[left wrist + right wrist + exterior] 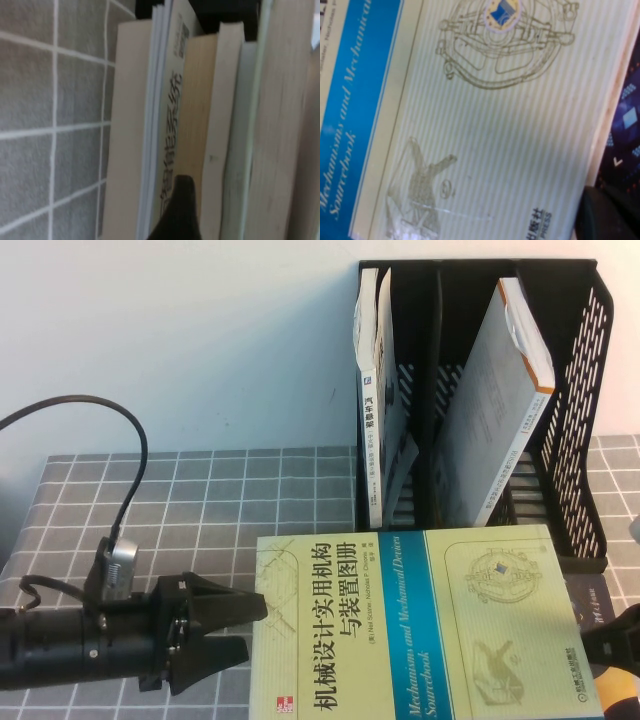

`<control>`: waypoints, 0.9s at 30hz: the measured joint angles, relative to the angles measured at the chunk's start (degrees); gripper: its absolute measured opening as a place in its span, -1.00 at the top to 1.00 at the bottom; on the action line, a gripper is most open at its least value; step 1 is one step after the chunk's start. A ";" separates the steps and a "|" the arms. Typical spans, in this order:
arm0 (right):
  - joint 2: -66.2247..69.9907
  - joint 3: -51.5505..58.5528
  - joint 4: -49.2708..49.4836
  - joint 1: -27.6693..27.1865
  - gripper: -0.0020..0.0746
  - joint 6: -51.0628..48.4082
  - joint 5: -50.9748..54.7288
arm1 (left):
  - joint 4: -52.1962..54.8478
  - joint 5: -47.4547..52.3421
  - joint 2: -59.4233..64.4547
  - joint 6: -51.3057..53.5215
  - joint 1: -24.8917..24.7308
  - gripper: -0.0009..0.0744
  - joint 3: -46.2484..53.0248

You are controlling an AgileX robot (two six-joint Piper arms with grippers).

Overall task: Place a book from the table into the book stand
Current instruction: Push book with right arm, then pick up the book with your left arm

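The book, thick, pale yellow-green with a blue band, lies flat at the front of the table, atop a dark purple book. My left gripper is open at the book's left edge, one finger high and one low. In the left wrist view a black fingertip points at the page edges of stacked books. My right gripper is at the book's right edge. The right wrist view shows the book's cover close up. The black book stand stands behind the book.
The stand holds a white book in its left compartment and a grey-white book with an orange corner leaning in the middle one. A black cable loops over the left arm. The dark purple book shows beside the cover.
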 joint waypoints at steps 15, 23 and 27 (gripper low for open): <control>6.28 -0.03 9.48 0.09 0.95 -3.55 1.54 | -3.24 0.08 0.66 2.11 -6.48 -0.58 0.00; 6.39 -0.03 10.03 0.09 0.95 -5.44 1.54 | -3.24 0.08 0.66 3.80 -6.54 -0.37 0.00; 6.39 -0.03 10.03 0.09 0.95 -5.57 1.54 | -3.14 -0.27 0.81 4.06 -6.54 -0.21 0.00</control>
